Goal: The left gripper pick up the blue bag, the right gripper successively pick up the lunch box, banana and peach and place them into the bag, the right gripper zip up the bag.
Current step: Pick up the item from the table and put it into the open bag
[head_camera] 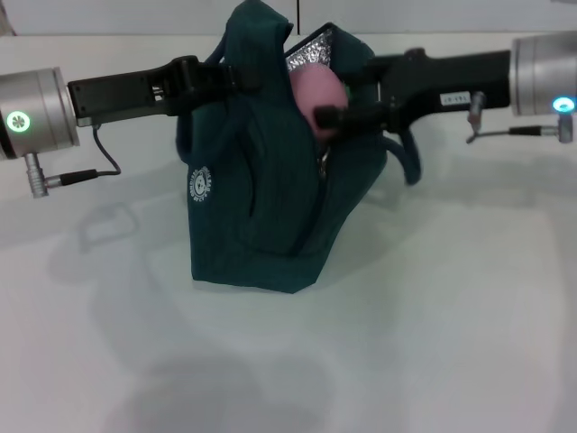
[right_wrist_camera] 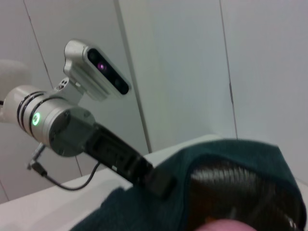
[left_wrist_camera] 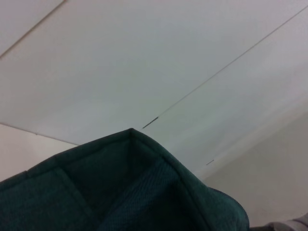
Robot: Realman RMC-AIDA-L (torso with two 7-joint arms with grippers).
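Note:
The blue bag (head_camera: 261, 198) stands upright on the white table, its mouth open and foil lining (head_camera: 311, 50) showing. My left gripper (head_camera: 225, 77) reaches in from the left and is shut on the bag's upper rim, holding it up. My right gripper (head_camera: 332, 117) comes from the right and is closing on the pink peach (head_camera: 315, 90), which sits in the bag's mouth. The right wrist view shows the bag (right_wrist_camera: 231, 159), a sliver of the peach (right_wrist_camera: 226, 226) and the left gripper (right_wrist_camera: 156, 180) clamped on the rim. Teal fabric of the bag (left_wrist_camera: 120, 192) fills the lower part of the left wrist view. The lunch box and banana are hidden.
The white table (head_camera: 433, 316) spreads around the bag. A thin cable (head_camera: 104, 167) hangs from the left wrist, another cable (head_camera: 505, 133) from the right wrist. One bag handle (head_camera: 406, 158) droops below the right arm. A white wall stands behind.

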